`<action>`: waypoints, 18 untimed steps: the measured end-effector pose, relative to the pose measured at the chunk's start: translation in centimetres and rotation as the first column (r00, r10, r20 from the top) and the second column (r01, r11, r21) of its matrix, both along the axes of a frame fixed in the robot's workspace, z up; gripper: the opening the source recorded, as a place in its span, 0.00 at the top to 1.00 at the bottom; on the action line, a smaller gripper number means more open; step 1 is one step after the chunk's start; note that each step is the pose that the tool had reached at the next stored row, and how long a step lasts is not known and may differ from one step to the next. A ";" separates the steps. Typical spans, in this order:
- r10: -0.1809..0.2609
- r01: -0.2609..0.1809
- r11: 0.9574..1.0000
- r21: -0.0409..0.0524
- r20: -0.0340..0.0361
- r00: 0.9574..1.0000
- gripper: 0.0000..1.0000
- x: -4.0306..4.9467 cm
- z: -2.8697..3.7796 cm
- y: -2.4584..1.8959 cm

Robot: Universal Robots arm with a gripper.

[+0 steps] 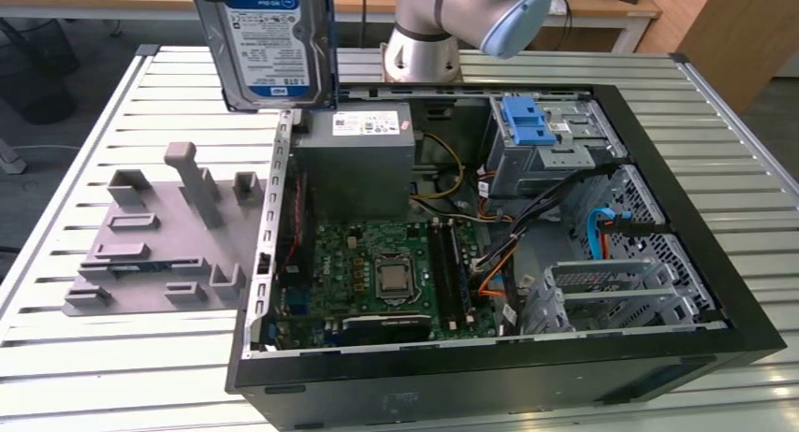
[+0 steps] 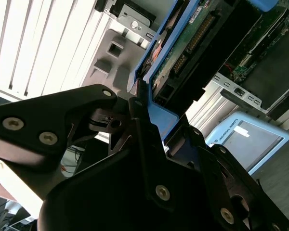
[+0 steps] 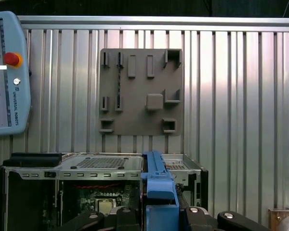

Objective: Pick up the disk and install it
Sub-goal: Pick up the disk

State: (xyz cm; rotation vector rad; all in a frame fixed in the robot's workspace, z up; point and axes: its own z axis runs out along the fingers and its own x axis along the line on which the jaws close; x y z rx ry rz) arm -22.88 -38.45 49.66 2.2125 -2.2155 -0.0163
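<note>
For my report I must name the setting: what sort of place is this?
Probably a robotics lab: an open computer case on a slatted table, a teach pendant, the pincer gripping the disk.

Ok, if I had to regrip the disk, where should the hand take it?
Probably the blue carrier at the connector end, coming from above. The disk hangs upright with its connector end up, so the other end stays free for insertion. The hand clamps there now.

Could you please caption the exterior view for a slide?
The disk held upright in the air near the open computer case and grey fixture plate.
</note>
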 end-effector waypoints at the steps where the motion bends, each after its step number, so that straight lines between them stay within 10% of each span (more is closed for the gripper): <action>1: 0.000 0.000 1.000 0.000 0.000 1.000 0.64 0.16 0.00 -0.01; 14: 0.000 0.000 1.000 0.000 0.000 1.000 0.64 3.46 -0.06 -0.26; 18: 0.000 0.000 1.000 0.000 0.000 1.000 0.64 3.79 -0.15 -1.12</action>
